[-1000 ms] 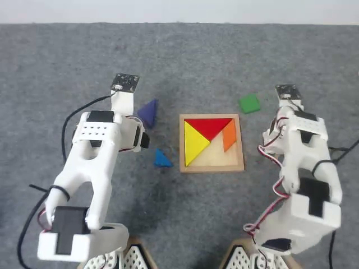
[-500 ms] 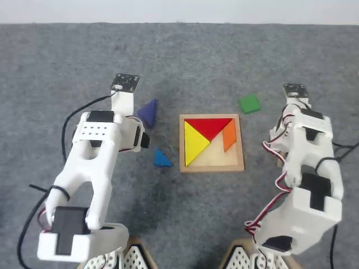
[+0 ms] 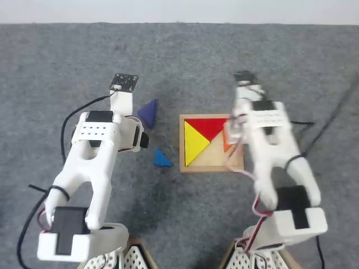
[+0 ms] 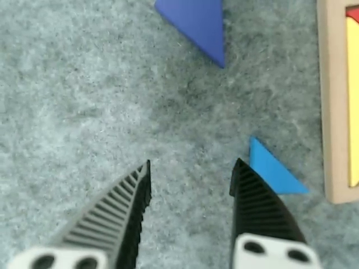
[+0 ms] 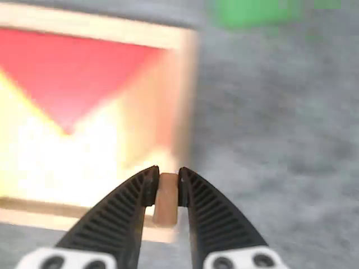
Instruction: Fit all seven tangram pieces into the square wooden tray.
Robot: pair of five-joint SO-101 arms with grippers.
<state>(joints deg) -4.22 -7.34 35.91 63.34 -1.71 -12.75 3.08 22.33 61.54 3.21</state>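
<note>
The square wooden tray point(image 3: 210, 168) holds a red triangle point(image 3: 207, 126), a yellow triangle point(image 3: 193, 143) and an orange piece point(image 3: 226, 143) that the right arm partly covers. That arm reaches over the tray's right side. My right gripper point(image 5: 166, 174) is shut on a small tan-orange piece point(image 5: 166, 199) above the tray's edge point(image 5: 185, 84). A green piece point(image 5: 252, 11) lies on the carpet beyond it. My left gripper point(image 4: 190, 168) hangs open over bare carpet, between a dark blue triangle point(image 4: 196, 22) and a small light blue triangle point(image 4: 272, 171).
Grey carpet covers the whole table. The dark blue triangle point(image 3: 148, 112) and light blue triangle point(image 3: 162, 159) lie just left of the tray. Cables trail beside both arms. Open carpet stretches beyond the tray and on the far left.
The right arm has swung left from the carpet near the green piece to over the tray's right side, hiding the green piece in the high view. The left arm has stayed put.
</note>
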